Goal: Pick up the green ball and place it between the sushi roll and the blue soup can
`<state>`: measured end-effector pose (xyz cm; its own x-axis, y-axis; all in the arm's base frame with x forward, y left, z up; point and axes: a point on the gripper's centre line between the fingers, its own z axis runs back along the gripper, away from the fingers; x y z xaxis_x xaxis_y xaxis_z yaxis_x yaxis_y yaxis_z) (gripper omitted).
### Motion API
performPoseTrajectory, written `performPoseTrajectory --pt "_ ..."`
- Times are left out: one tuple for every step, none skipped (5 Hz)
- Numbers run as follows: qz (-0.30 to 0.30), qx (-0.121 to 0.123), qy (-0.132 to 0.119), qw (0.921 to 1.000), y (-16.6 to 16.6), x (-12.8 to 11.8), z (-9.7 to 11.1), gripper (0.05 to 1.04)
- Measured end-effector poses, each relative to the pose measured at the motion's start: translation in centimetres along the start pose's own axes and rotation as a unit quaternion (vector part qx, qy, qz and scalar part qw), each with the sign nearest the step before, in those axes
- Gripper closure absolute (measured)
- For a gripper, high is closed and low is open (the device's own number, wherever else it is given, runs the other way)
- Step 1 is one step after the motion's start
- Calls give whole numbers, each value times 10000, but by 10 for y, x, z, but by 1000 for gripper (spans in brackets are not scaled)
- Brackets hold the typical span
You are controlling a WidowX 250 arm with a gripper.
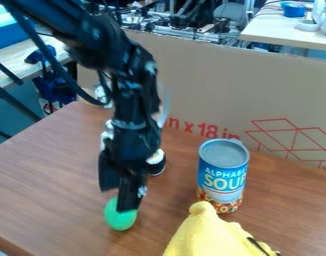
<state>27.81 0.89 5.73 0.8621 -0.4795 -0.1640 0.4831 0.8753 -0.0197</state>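
Observation:
The black gripper point(120, 198) hangs at the left-centre of the brown table, pointing down at a green ball-like object point(120, 218). Its lower end overlaps the top of this object in the view; whether it grips it is unclear. To the right stands an upright blue soup can point(223, 175) with a grey lid. A yellow plush or cloth thing point(209, 234) lies at the bottom edge, in front of the can. Just behind the gripper, a dark and white object point(156, 163) is partly hidden by the arm.
The brown table point(45, 185) has a tall cardboard panel point(212, 85) with red print along its back. Beyond it are a light desk point(292, 35) at the upper right, cluttered equipment, and another table with blue items at the upper left.

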Motion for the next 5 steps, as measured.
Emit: performPoseTrajectory --pt "-81 188 317 9993 1 9 -15 82" --pt "-45 263 255 9993 0 15 -19 82" --pt "-20 225 415 9989 -1 15 -28 134" --pt "86 240 469 9986 4 11 -29 222" --pt "118 175 295 9993 8 6 -14 222"
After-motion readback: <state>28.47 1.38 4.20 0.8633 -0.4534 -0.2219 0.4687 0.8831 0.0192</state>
